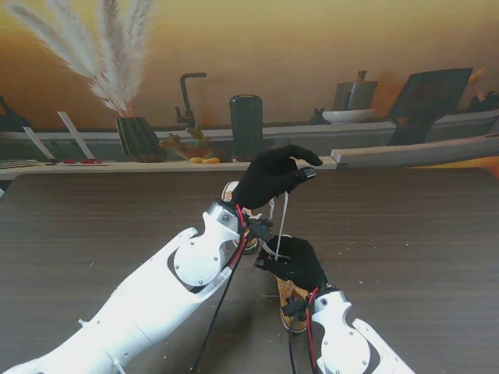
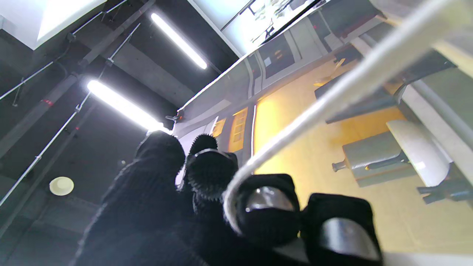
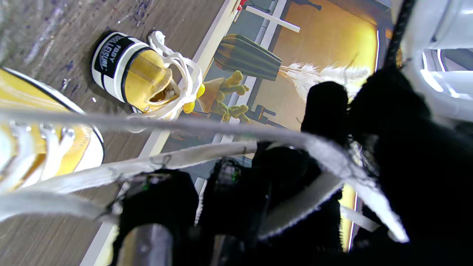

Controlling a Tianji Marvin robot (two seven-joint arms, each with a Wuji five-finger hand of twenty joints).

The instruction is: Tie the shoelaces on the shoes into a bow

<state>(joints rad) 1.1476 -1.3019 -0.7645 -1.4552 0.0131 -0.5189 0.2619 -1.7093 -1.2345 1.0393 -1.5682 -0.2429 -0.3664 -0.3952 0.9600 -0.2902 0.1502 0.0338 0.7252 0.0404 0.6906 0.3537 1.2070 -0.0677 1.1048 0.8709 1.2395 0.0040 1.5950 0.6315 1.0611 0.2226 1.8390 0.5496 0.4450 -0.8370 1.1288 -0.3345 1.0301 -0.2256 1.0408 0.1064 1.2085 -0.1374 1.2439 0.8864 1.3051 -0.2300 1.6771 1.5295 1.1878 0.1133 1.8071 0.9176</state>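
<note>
Two black-gloved robot hands worked a white shoelace [image 1: 281, 218] over a dark wood-grain counter [image 1: 405, 234]. The left hand [image 1: 271, 176], raised above the counter, had its fingers curled around the lace, which ran taut from it down to the right hand [image 1: 292, 263]; the left wrist view showed the lace [image 2: 332, 99] looped against a fingertip [image 2: 268, 207]. The right hand, nearer to me and low over a yellow shoe [image 1: 290, 300], had its fingers closed on lace strands, as the right wrist view showed [image 3: 295, 207]. That view also showed this shoe's laced front [image 3: 44, 147] and a second yellow shoe [image 3: 136, 74] with a black-and-white heel band, lying apart on the counter with its laces bunched loosely on top. In the stand view the second shoe [image 1: 231, 191] was mostly hidden behind the left hand.
</note>
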